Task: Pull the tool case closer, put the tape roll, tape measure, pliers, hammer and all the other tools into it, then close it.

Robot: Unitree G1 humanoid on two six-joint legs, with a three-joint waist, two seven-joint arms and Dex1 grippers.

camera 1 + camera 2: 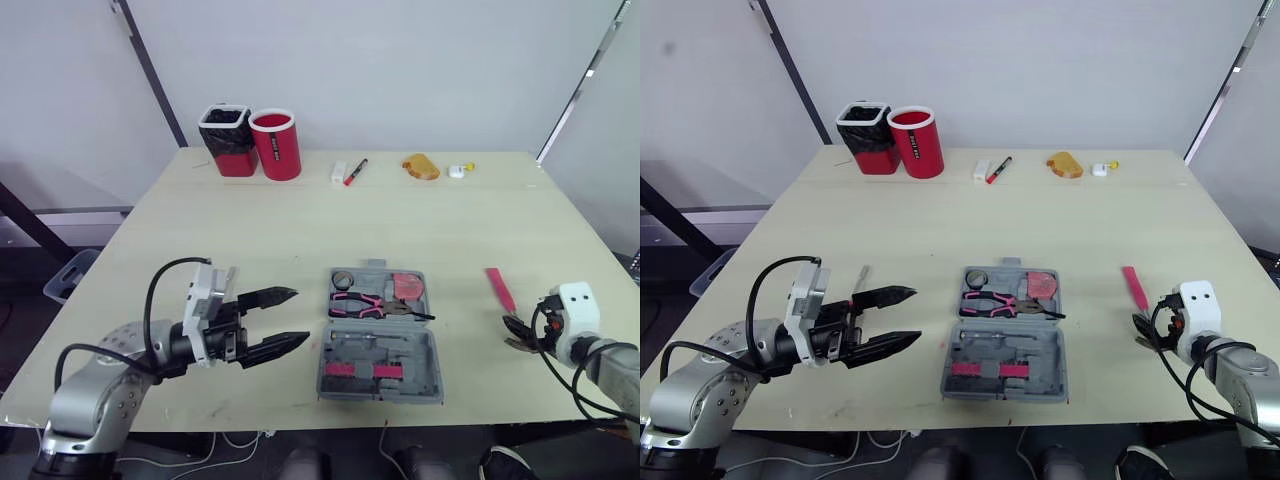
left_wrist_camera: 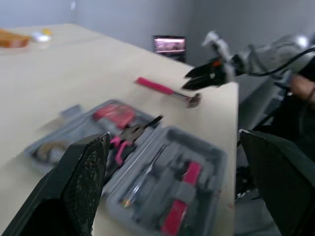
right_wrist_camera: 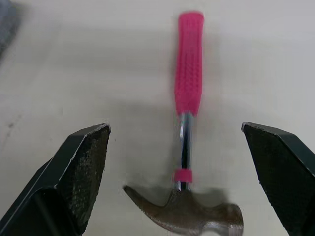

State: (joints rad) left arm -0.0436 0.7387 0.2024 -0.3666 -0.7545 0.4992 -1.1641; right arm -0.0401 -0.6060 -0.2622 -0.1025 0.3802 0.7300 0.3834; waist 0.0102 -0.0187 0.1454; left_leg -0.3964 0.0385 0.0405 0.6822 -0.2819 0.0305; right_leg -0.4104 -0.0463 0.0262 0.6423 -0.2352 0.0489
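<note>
Lying ahead of parted right gripper [image 3: 175, 128], hammer [image 3: 189, 83], pink ribbed grip, steel shank, brown claw head, grey tool case [image 1: 405, 348] unlatched ahead of splayed left gripper [image 1: 302, 316], pale wood table [image 1: 300, 220], white wall [image 1: 400, 60]

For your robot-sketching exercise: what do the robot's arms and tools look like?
Both arms are silver-grey metal with looping black cables. Each wrist carries a white boxy housing. The left tool and right tool each have two black, tapered fingers.
</note>
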